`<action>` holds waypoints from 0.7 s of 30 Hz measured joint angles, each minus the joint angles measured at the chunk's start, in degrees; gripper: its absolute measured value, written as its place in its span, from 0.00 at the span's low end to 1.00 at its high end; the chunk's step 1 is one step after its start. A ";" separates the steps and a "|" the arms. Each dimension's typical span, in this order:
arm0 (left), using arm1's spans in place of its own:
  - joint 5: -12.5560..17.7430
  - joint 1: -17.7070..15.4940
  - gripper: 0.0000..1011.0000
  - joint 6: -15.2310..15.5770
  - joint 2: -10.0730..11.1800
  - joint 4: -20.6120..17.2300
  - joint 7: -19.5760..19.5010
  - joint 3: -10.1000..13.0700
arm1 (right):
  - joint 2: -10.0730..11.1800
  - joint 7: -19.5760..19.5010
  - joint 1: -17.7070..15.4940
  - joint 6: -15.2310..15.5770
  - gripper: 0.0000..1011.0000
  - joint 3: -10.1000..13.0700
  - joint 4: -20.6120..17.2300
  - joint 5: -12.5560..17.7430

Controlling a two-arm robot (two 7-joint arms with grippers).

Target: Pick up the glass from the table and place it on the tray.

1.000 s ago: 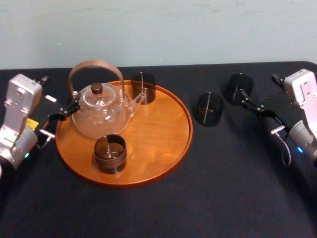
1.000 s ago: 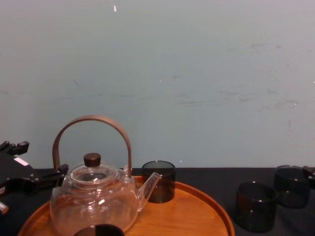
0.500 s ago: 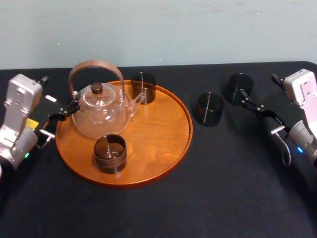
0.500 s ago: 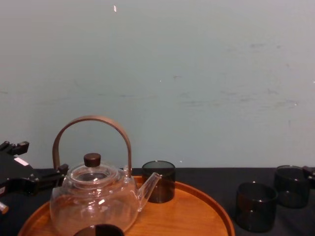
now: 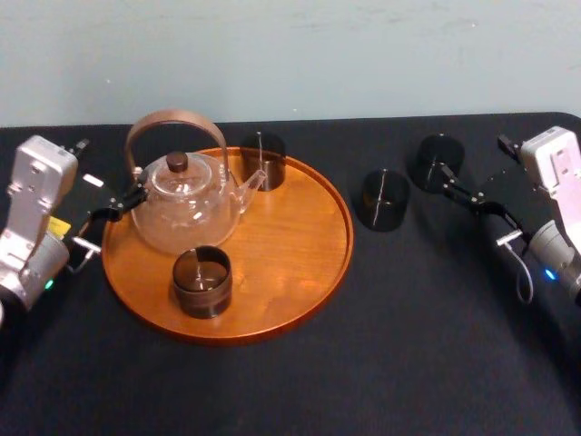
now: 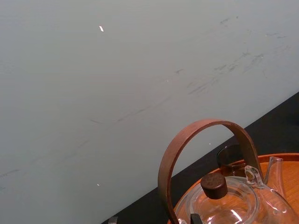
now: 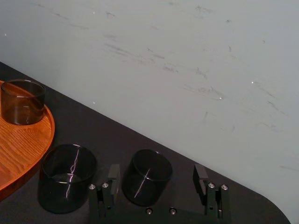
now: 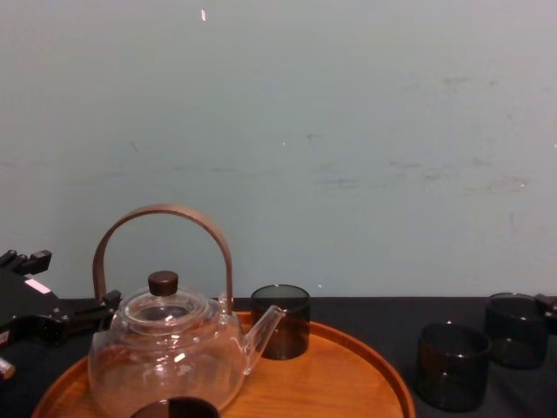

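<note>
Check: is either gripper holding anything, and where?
Nothing held. Right gripper open, straddling the far glass on the table. Left gripper parked beside the teapot.

The tray (image 5: pixel 304 272) lay on the table (image 5: pixel 408 354), holding a teapot (image 5: pixel 182 207), a rear glass (image 5: pixel 263 160), a front glass (image 5: pixel 201 282). To its right stood a nearer glass (image 5: pixel 384 200) and a farther glass (image 5: pixel 438 162).

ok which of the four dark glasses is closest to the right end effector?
The dark glass farthest right on the table. The open right end effector frames it in the right wrist view; the other table glass stands nearer the tray.
</note>
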 joint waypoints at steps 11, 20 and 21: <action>0.00 0.00 1.00 0.00 0.00 0.00 0.00 0.00 | 0.48 2.66 -2.28 3.50 0.99 1.18 -4.14 1.35; 0.00 0.00 1.00 0.00 0.00 0.00 0.00 0.00 | 0.07 6.32 -4.88 5.50 0.99 1.99 -7.77 3.82; 0.00 0.00 1.00 0.00 0.00 0.00 0.00 0.00 | -0.23 7.06 -5.04 5.74 0.99 2.04 -7.80 4.33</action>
